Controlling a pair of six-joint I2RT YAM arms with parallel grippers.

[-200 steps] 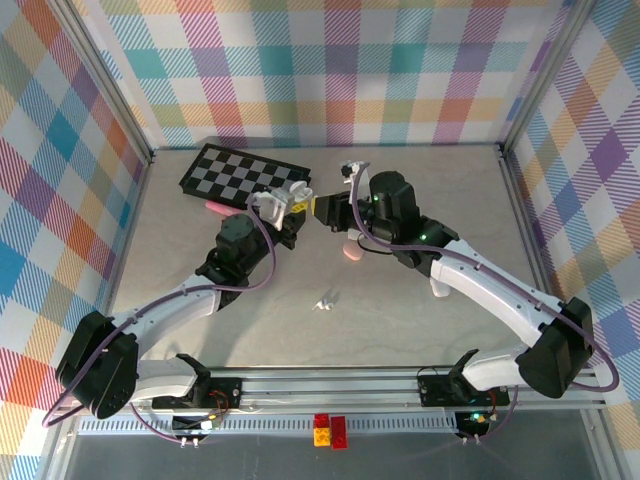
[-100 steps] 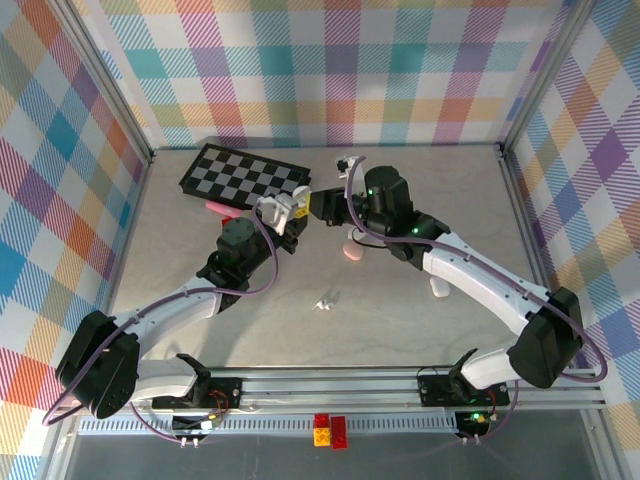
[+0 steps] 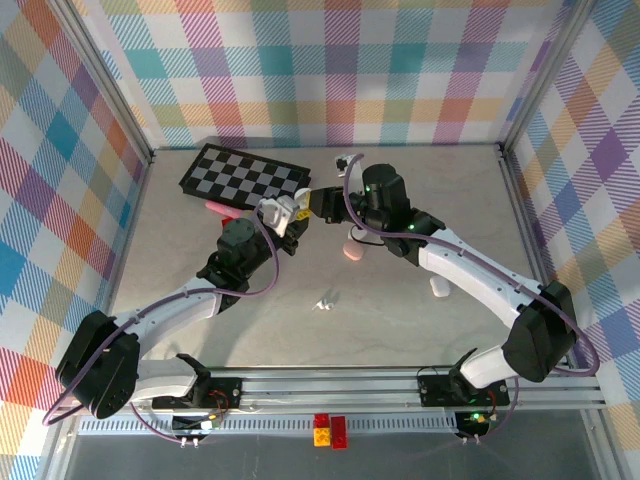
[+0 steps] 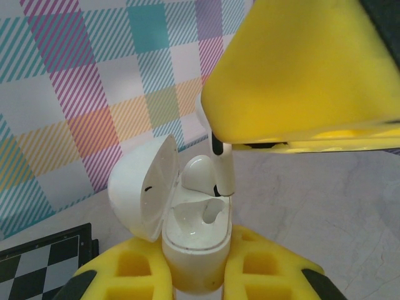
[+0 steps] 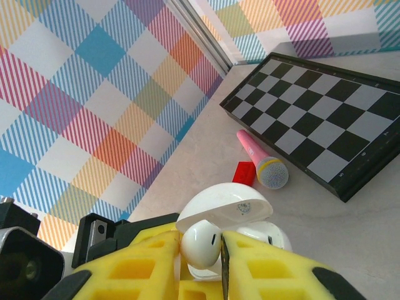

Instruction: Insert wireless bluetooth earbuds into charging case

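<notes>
Tabletop [image 3: 400,310] — chessboard [image 3: 245,175] at rear left.
Left fingers [image 4: 125,275] — clamped on the white charging case [image 4: 190,244], lid swung open.
Right fingers [image 5: 144,269] — pinching one white earbud [image 4: 201,174], its stem end at the case's mouth.

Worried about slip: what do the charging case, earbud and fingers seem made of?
The charging case: glossy white hard plastic, with soft highlights. The earbud: the same smooth white plastic. The fingers: matte yellow, perhaps printed plastic or rubber; recessed pockets show.
</notes>
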